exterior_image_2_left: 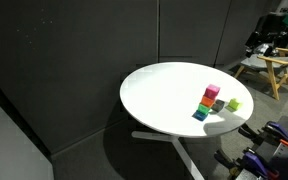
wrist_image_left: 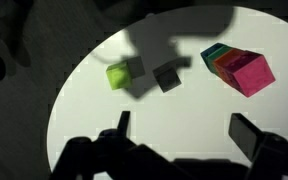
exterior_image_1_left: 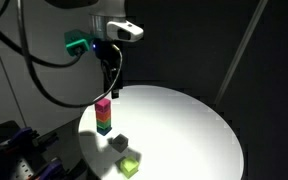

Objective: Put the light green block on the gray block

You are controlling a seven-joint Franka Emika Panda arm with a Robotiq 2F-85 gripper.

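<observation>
The light green block [wrist_image_left: 117, 76] lies on the round white table [wrist_image_left: 184, 105], just left of the gray block [wrist_image_left: 167, 77] in the wrist view. Both blocks also show in an exterior view, light green [exterior_image_1_left: 131, 165] and gray [exterior_image_1_left: 120, 143], near the table's front edge. My gripper [wrist_image_left: 184, 130] is open and empty. It hangs well above the table [exterior_image_1_left: 184, 125], to the side of the colored stack, its fingertips [exterior_image_1_left: 111, 90] higher than the pink top block. Neither block is touched.
A stack of colored blocks [exterior_image_1_left: 103, 115] with a pink block on top stands beside the gray block; it also shows in the wrist view [wrist_image_left: 239, 68] and in an exterior view [exterior_image_2_left: 206, 103]. Dark curtains surround the table. A wooden chair [exterior_image_2_left: 269, 70] is behind.
</observation>
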